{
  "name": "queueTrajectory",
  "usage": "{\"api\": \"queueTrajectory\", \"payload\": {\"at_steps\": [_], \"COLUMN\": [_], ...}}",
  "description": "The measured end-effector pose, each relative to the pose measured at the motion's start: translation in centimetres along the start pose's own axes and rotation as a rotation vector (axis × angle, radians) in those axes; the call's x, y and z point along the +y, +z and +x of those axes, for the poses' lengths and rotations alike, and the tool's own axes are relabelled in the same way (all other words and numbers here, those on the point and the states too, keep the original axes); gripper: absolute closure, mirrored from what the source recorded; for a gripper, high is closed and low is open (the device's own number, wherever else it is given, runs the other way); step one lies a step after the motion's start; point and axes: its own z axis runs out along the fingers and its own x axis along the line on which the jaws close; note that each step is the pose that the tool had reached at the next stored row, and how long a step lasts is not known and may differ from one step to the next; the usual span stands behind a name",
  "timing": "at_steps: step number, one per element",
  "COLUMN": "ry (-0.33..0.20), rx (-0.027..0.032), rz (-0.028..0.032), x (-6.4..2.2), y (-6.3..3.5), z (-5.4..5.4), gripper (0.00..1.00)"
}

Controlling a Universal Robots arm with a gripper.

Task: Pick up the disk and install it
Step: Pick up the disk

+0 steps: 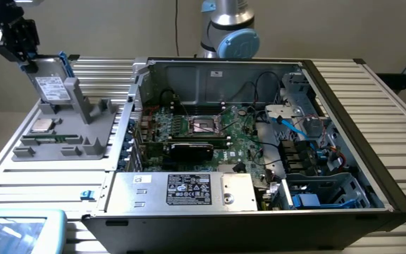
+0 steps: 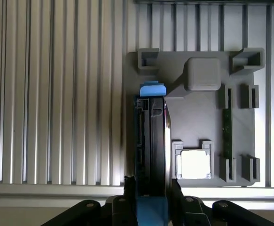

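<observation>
Upright, disk (image 1: 51,82) clamped between jaws, over grey holder (image 1: 90,136).

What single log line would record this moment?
gripper: shut on silver-grey hard disk in blue frame | disk: upright at grey plastic holder | open computer case: disk not installed

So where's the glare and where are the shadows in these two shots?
Wrist view: the small square silver processor chip is washed out to white, and the silver-grey hard disk in its bright blue frame, gripped by the claw, looks dark edge-on. Exterior view: the open black computer case is shadowed inside; the ribbed aluminium table is brightly lit.
</observation>
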Motion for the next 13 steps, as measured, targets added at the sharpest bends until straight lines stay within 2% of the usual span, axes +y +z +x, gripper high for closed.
{"api": "queueTrajectory", "payload": {"at_steps": [6, 13], "ry": [0.000, 0.000], "rx": [0.0000, 0.0000], "rz": [-0.0002, -0.0001], "x": [0.10, 0.40], "y": [-1.94, -4.96], "z": [0.0, -0.1], "gripper": [0.63, 0.63]}}
